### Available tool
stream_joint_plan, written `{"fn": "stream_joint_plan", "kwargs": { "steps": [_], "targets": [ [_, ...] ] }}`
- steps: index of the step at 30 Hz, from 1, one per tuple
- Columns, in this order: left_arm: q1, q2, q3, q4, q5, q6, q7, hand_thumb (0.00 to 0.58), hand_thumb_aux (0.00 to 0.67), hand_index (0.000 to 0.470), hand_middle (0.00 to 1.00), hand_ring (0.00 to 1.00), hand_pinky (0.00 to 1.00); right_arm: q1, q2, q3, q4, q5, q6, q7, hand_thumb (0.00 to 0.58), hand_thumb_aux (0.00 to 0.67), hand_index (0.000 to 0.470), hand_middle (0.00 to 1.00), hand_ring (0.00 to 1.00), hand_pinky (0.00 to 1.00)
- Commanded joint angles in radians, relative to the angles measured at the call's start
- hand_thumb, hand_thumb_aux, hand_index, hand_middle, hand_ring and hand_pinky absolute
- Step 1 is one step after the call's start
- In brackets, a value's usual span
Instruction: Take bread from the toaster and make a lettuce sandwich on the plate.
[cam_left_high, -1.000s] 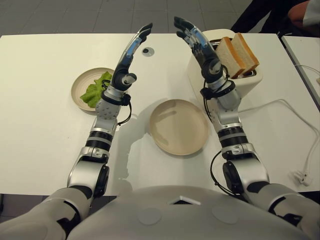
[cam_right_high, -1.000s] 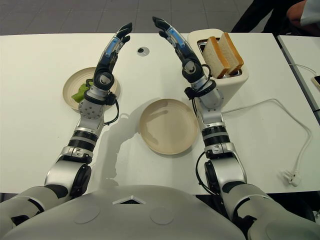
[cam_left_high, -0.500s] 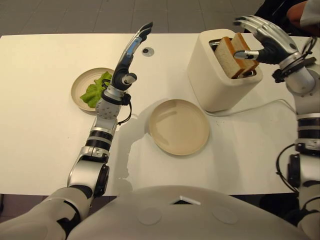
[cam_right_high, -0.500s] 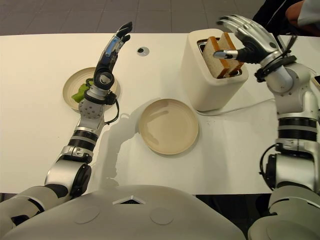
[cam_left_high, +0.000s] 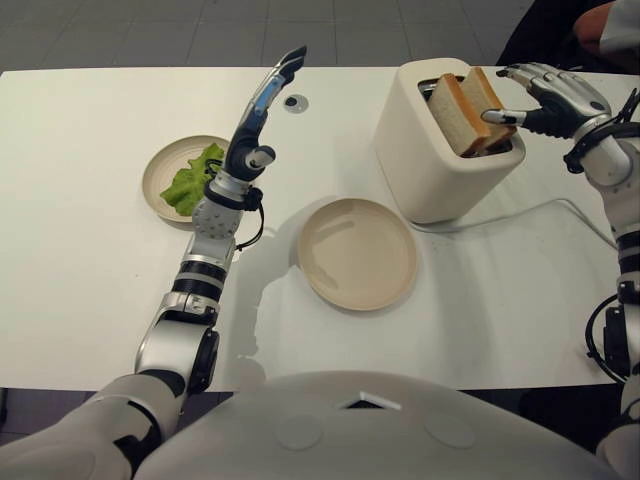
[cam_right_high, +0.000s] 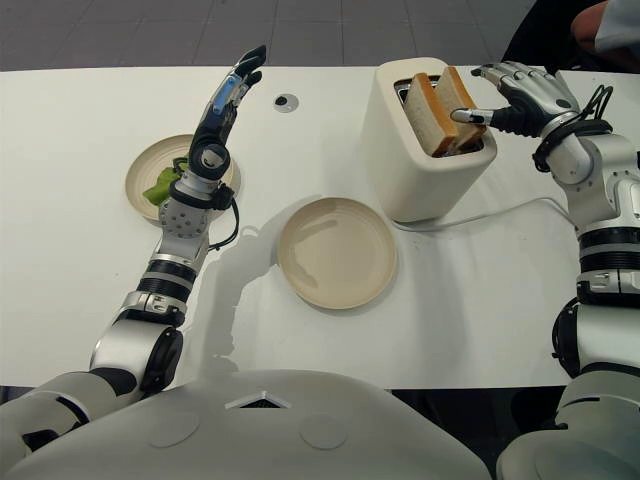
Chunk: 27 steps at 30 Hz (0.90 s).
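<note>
Two slices of bread (cam_left_high: 470, 108) stand up out of the cream toaster (cam_left_high: 430, 170) at the table's right rear. My right hand (cam_left_high: 548, 100) hovers just right of them, fingers loosely spread, one fingertip touching the right slice (cam_right_high: 455, 95); it grips nothing. An empty beige plate (cam_left_high: 358, 253) lies in front of the toaster. A green lettuce leaf (cam_left_high: 192, 182) lies in a small bowl (cam_left_high: 160, 170) at the left. My left hand (cam_left_high: 262, 108) is raised flat and open above the table, just right of that bowl.
The toaster's white cord (cam_left_high: 570, 215) runs across the table to the right. A small round dark grommet (cam_left_high: 291, 102) sits in the tabletop at the rear centre. A second table's edge shows at the far right.
My right hand swung from the left side to the right side of the toaster and then drew back slightly to the right of the bread. The left arm has kept still.
</note>
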Motion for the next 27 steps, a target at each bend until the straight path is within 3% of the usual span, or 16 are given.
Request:
{"fn": "stream_joint_plan", "kwargs": {
  "steps": [1, 3, 4, 6, 9, 10, 19, 22, 27],
  "targets": [
    [-0.013, 0.002, -0.006, 0.011, 0.003, 0.005, -0.004, 0.000, 0.000, 0.000, 0.00, 0.00, 0.00, 0.008, 0.001, 0.020, -0.034, 0.029, -0.011, 0.005, 0.580, 0.670, 0.470, 0.34, 0.34, 0.34],
    [-0.013, 0.002, -0.006, 0.011, 0.003, 0.004, -0.004, 0.000, 0.000, 0.000, 0.00, 0.00, 0.00, 0.011, 0.008, 0.019, -0.066, 0.056, -0.039, -0.004, 0.580, 0.670, 0.470, 0.42, 0.42, 0.42],
    [-0.013, 0.002, -0.007, 0.012, 0.003, 0.004, -0.004, 0.000, 0.000, 0.000, 0.00, 0.00, 0.00, 0.006, 0.013, 0.013, -0.078, 0.069, -0.054, -0.020, 0.580, 0.670, 0.470, 0.56, 0.56, 0.56],
    [-0.015, 0.002, -0.007, 0.014, 0.005, 0.003, -0.004, 0.000, 0.000, 0.000, 0.00, 0.00, 0.00, -0.021, 0.033, -0.007, -0.090, 0.098, -0.095, -0.077, 0.580, 0.670, 0.470, 0.67, 0.67, 0.67],
    [-0.014, 0.005, -0.019, 0.020, 0.012, 0.003, -0.015, 0.000, 0.000, 0.000, 0.00, 0.00, 0.00, -0.048, 0.060, -0.031, -0.082, 0.143, -0.127, -0.131, 0.580, 0.670, 0.470, 0.96, 0.96, 0.96],
    [-0.012, 0.010, -0.031, 0.022, 0.025, 0.000, -0.025, 0.000, 0.000, 0.000, 0.00, 0.00, 0.00, -0.054, 0.064, -0.038, -0.073, 0.153, -0.132, -0.146, 0.580, 0.670, 0.470, 1.00, 1.00, 1.00],
    [0.041, 0.139, -0.220, 0.066, 0.254, -0.086, -0.150, 0.000, 0.000, 0.000, 0.00, 0.00, 0.00, -0.087, 0.084, -0.161, -0.099, 0.315, -0.202, -0.227, 0.580, 0.670, 0.470, 1.00, 1.00, 1.00],
    [0.043, 0.179, -0.246, 0.088, 0.331, -0.072, -0.141, 0.000, 0.000, 0.000, 0.00, 0.00, 0.00, -0.056, 0.105, -0.165, -0.214, 0.505, -0.217, -0.103, 0.580, 0.670, 0.470, 1.00, 1.00, 1.00],
    [0.034, 0.219, -0.240, 0.104, 0.387, -0.058, -0.086, 0.000, 0.000, 0.000, 0.00, 0.00, 0.00, 0.057, 0.114, -0.103, -0.432, 0.840, -0.098, 0.214, 0.580, 0.670, 0.470, 1.00, 1.00, 1.00]
  ]
}}
